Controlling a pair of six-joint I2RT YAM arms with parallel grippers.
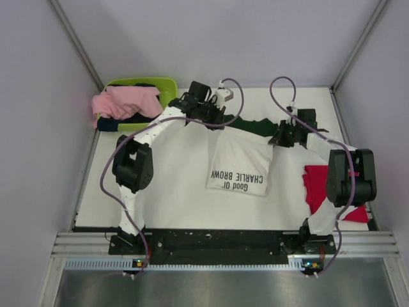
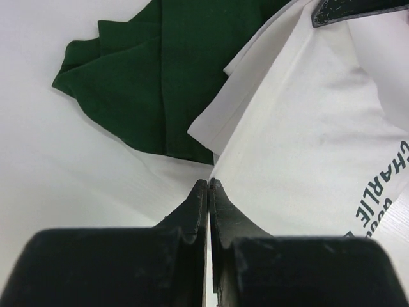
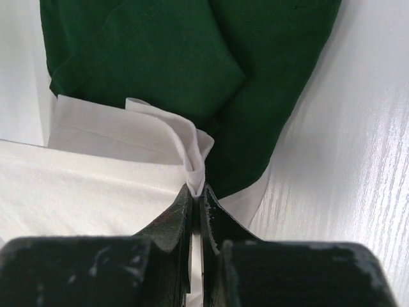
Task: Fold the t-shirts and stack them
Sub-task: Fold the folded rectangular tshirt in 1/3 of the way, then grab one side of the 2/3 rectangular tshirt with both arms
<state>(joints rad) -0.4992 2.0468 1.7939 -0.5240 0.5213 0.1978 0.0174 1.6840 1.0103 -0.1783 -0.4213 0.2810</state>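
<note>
Above the table's middle, the white t-shirt (image 1: 238, 163) stretches left to right between both claws, its print nearward and the red t-shirt (image 1: 317, 185) to its right. At the left wrist, the left gripper (image 2: 208, 184) is pressed together on the white edge, with the cloth running rightward. At the right wrist, the right gripper (image 3: 195, 189) pinches a white fold, the green sleeve (image 3: 160, 57) just beyond.
</note>
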